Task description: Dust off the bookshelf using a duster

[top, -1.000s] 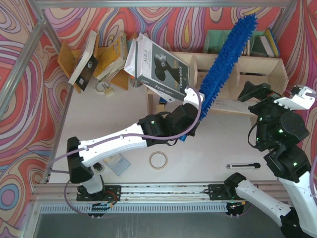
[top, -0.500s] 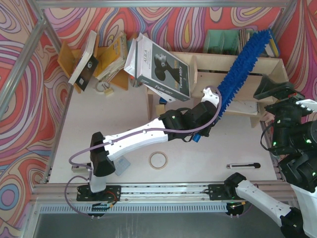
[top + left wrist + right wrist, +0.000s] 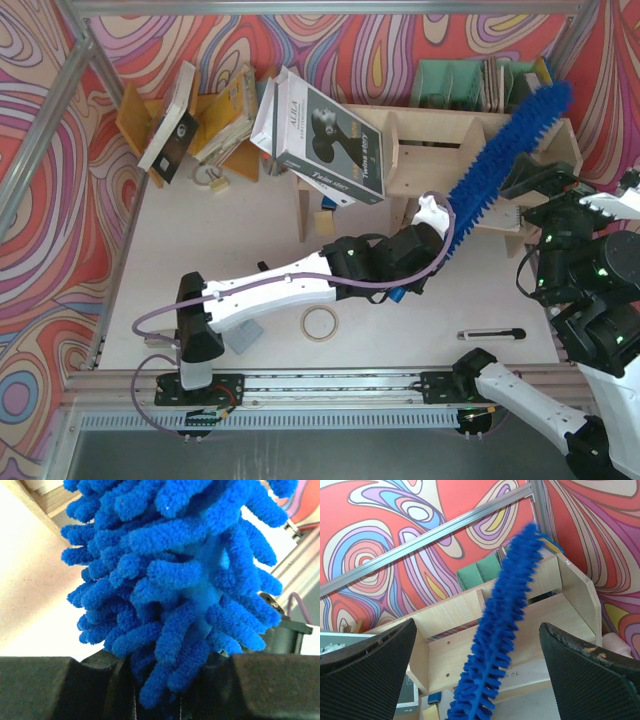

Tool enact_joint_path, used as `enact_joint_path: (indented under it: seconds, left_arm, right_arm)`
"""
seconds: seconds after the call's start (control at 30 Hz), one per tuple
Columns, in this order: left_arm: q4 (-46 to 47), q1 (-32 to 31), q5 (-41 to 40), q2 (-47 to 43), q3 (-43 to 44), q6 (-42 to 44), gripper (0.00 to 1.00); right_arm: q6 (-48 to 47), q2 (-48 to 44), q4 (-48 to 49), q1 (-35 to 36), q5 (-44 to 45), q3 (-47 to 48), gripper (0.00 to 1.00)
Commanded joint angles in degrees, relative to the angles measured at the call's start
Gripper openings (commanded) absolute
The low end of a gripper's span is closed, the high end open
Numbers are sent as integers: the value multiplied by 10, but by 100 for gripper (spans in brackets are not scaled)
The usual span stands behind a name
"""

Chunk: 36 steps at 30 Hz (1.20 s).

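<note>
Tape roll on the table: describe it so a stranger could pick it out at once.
Look at the pale table, toward its front edge. Just on the near side of the white left arm lies the tape roll, flat. It is the only round, hollow tan ring there; the utility knife to its right is a straight stick.

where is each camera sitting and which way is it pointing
Top external: above and behind the bases, looking down at the table; both arms show.
Left wrist: on the left gripper, looking up the duster it grips; dark fingers along the bottom.
Right wrist: on the open right gripper, facing the bookshelf; fingers in both lower corners.
Shared: the duster, in all three.
</note>
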Motion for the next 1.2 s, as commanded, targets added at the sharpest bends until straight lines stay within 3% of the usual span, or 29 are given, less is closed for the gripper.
enact_joint_path:
  seconds: [0.0, 0.4, 0.9, 1.17]
  left_arm:
    - [46, -21, 3, -47, -3, 25, 0]
    - [6, -24, 42, 23, 35, 4, 0]
    - [-50, -28, 41, -58, -90, -38, 0]
    - [-63, -28, 42, 3, 23, -5, 0]
  right_arm:
    - [-6, 4, 17, 1, 3, 4, 99]
    - [-7, 0, 17, 1, 7, 12, 99]
    - [-1, 5, 23, 1, 12, 3, 99]
    - [20, 7, 5, 1, 5, 13, 99]
